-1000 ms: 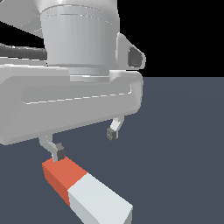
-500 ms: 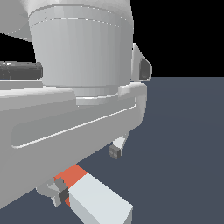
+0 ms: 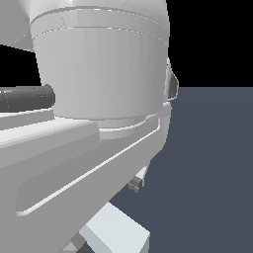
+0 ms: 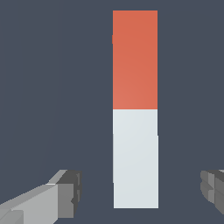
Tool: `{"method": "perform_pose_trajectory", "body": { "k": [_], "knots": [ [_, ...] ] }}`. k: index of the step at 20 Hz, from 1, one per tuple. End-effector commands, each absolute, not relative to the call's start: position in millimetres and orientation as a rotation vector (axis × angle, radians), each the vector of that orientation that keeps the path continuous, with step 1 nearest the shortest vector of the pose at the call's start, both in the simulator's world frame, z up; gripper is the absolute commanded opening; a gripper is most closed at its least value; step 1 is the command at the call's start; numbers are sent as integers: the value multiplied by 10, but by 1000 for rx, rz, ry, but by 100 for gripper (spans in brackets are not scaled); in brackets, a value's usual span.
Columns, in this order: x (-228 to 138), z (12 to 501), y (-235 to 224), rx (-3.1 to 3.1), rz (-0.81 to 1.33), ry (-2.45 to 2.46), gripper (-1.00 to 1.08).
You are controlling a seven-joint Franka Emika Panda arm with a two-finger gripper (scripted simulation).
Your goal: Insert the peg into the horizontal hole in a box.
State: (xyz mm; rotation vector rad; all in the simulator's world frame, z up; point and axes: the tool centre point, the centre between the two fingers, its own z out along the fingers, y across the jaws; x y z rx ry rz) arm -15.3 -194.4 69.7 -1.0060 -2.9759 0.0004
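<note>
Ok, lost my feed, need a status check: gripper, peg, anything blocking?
Gripper open, fingers either side of the peg's white half, not touching. Peg flat on the floor. Box not in view. Nothing blocking.

A flat, dark slate-blue floor (image 3: 212,168) fills the scene, evenly lit; above its horizon, toward twelve o'clock, everything is plain black.

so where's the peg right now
The peg lies flat on the dark floor, its white half between the open gripper's fingers but untouched; in the exterior view only its white end shows, under the arm.
</note>
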Motion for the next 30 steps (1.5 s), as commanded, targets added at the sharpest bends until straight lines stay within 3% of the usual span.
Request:
{"method": "perform_pose_trajectory", "body": {
  "k": [1, 11, 25, 26, 30],
  "knots": [
    [-138, 690, -1956, -990, -1, -2982, 100],
    [-139, 659, -1948, -995, 0, -2980, 100],
    [-139, 194, -1942, -996, 0, -2979, 100],
    [-139, 194, -1942, -996, 0, -2979, -100],
    [-139, 194, -1942, -996, 0, -2979, -100]
  ]
}}
